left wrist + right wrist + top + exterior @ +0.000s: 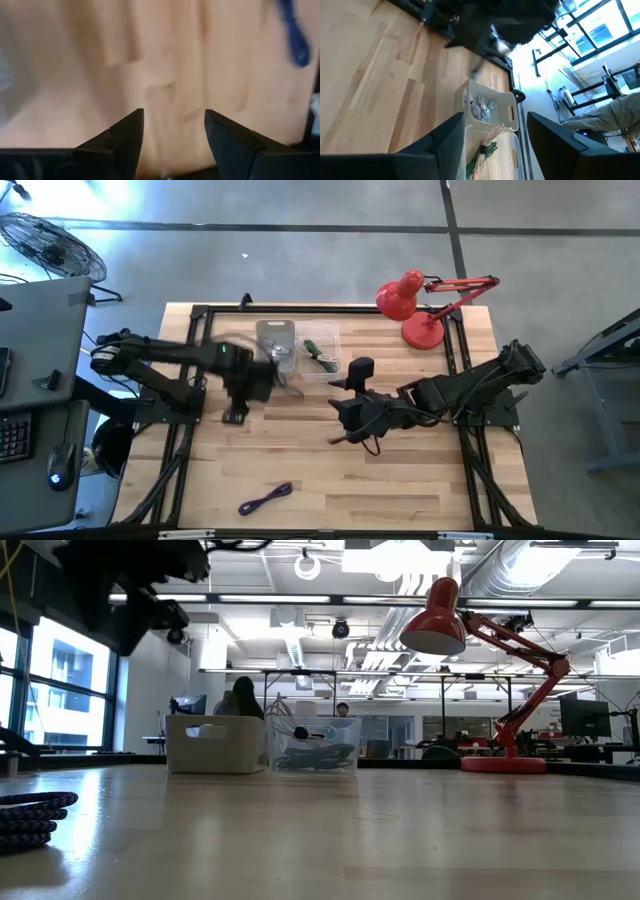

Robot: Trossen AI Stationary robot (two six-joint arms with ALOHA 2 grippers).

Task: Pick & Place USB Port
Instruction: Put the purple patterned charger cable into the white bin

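Wooden table (400, 480); left pincer (173, 131) open, blurred; bin (277, 345) partly hidden

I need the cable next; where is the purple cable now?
In the high view the purple cable lies alone near the table's front edge, left of centre, far from both bins.

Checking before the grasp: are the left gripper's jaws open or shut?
Open. In the left wrist view the left gripper shows its jaws apart, bare wooden table between them, nothing held.
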